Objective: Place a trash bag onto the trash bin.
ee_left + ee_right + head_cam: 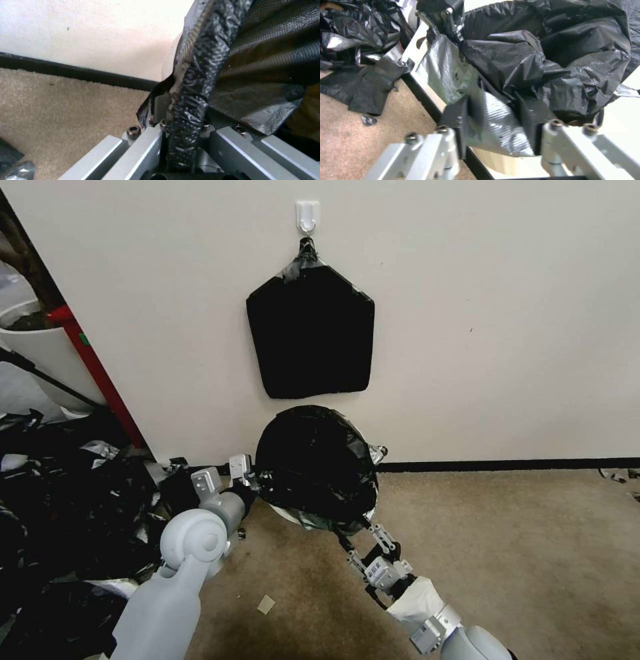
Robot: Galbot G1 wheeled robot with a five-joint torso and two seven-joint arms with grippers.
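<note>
Head view shows the trash bag (315, 463) draped over the mouth of the trash bin (288, 515), which stands on the carpet (507, 553) close to the wall (500, 313), with a sliver of cream rim peeking out under the black film at the lower near side. Directly above it, a flat five-sided black pack (311, 332) hangs from a white wall hook (307, 215). The left gripper (250, 480) sits at the bag's left edge, and in the left wrist view its fingers (156, 136) are clamped tight on a twisted rope of the glossy plastic (196, 82) running up from between them. The right gripper (352, 527) reaches in at the near right side of the bin; the right wrist view shows its dark pads (461, 120) closing around a silvery fold of the bag (526, 62) near the rim, with the crumpled film bunched inside the opening beyond. A big heap of black plastic scraps (60, 513) covers the floor to the left, beside a bigger white tub (43, 353).
</note>
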